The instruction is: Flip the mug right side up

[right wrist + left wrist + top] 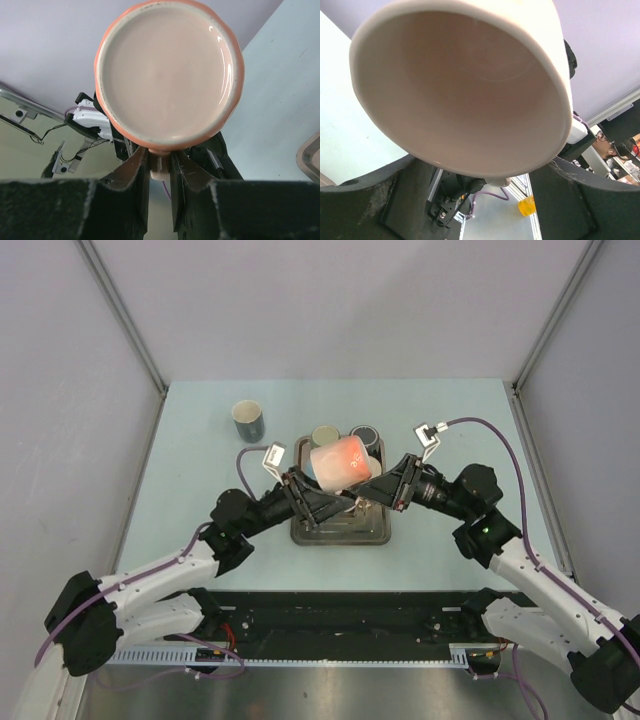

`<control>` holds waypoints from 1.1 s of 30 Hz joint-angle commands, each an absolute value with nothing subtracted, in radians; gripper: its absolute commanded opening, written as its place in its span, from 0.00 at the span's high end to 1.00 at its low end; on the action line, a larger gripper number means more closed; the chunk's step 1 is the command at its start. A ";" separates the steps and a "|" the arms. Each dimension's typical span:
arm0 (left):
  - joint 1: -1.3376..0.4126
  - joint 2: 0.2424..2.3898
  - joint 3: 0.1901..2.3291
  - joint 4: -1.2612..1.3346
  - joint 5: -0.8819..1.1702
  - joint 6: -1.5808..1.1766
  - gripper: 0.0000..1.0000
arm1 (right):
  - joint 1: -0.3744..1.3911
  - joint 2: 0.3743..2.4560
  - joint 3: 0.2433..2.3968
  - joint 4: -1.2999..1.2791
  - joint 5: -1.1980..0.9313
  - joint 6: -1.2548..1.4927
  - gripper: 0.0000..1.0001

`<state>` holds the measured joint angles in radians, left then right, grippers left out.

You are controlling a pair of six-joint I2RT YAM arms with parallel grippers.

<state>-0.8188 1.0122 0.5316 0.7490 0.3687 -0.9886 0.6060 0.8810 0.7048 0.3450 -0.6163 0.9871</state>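
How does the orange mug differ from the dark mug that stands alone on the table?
Colour: the orange mug is orange with a pale inside; the dark mug is dark green.
Pose: the orange mug hangs tilted above the tray; the dark mug stands upright on the table.
Hold: the right end effector pinches the orange mug's handle; nothing touches the dark mug.

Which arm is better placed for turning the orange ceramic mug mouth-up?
Right. The right claw is pinched shut on the handle of the orange ceramic mug, whose base faces it. The left claw only flanks the open mouth, jaws apart, no clear grip.
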 commanded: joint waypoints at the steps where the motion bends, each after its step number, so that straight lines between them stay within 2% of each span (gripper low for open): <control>1: -0.834 1.023 0.581 0.844 0.371 -1.017 0.26 | 0.621 0.845 0.729 0.450 -0.604 0.948 1.00; 16: -0.877 1.037 0.617 0.868 0.351 -1.028 0.48 | 0.686 0.833 0.727 0.380 -0.508 0.854 1.00; 24: -0.879 1.014 0.618 0.874 0.328 -1.037 0.50 | 0.707 0.842 0.727 0.364 -0.494 0.839 1.00; 29: -0.879 0.996 0.609 0.893 0.305 -1.046 0.61 | 0.727 0.847 0.727 0.350 -0.480 0.821 1.00; 32: -0.879 0.983 0.607 0.893 0.302 -1.042 0.70 | 0.735 0.851 0.727 0.341 -0.474 0.816 1.00; 33: -0.879 0.982 0.607 0.893 0.298 -1.042 0.77 | 0.736 0.851 0.727 0.339 -0.472 0.816 1.00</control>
